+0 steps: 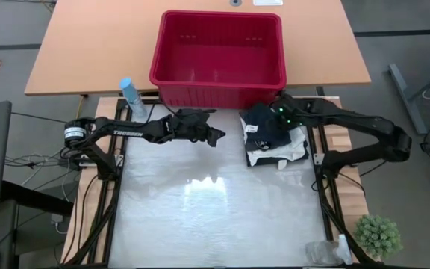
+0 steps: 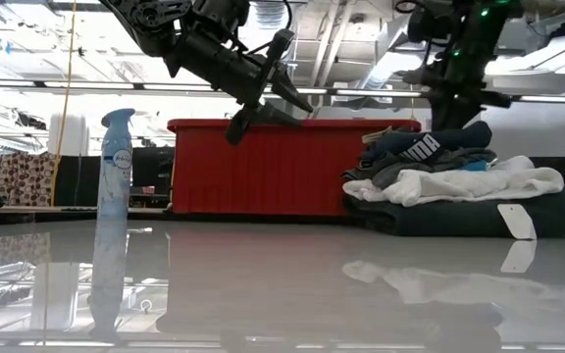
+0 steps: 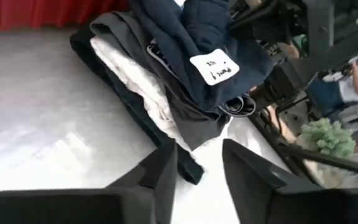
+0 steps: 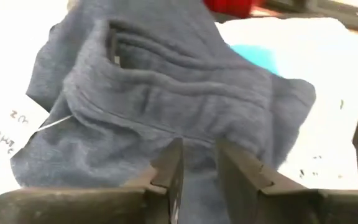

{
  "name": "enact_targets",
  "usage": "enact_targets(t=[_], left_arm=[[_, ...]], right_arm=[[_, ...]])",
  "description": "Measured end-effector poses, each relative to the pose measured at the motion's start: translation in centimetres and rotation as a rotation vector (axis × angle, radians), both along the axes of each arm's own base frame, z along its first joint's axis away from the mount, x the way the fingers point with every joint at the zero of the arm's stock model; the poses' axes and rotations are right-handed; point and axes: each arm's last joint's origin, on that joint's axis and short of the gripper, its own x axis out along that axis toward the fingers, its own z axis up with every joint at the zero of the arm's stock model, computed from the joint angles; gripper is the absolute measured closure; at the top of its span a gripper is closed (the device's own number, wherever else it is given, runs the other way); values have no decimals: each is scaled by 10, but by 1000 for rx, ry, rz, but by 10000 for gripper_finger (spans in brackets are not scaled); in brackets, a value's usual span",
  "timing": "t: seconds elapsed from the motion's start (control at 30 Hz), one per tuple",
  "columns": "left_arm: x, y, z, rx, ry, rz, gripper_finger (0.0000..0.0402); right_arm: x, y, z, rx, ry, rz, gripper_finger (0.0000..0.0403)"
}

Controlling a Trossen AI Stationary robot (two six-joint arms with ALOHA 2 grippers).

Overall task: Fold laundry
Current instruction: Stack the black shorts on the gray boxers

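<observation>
laundry [image 1: 275, 136]: sitting stacked, dark garments over white | red basket [image 1: 219, 56]: standing empty | left gripper [image 1: 213, 137]: hovering, fingers parted | right gripper [image 4: 197, 163]: fingers slightly apart over dark grey top garment, gripping nothing

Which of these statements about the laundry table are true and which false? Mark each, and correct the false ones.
1. The red basket has clothes in it. False: it looks empty.
2. The folded pile of garments lies in front of the basket. True.
3. The left gripper holds a garment. False: it hangs open in the air, holding nothing.
4. A spray bottle stands upright on the table. True.
5. The right gripper is over the pile. True.
</observation>
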Motion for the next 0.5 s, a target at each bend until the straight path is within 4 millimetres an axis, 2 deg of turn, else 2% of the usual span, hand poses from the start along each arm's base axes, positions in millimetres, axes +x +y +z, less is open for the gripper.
enact_targets(t=[0.23, 0.4, 0.5], left_arm=[[1, 13, -2, -163, -73, -45, 224], [6, 28, -16, -242, -103, -70, 189], [13, 34, -30, -296, -107, -44, 178]], right_arm=[[-23, 8, 8, 49, -15, -169, 279], [-34, 10, 4, 119, 52, -271, 279], [-39, 7, 0, 134, 75, -456, 280]])
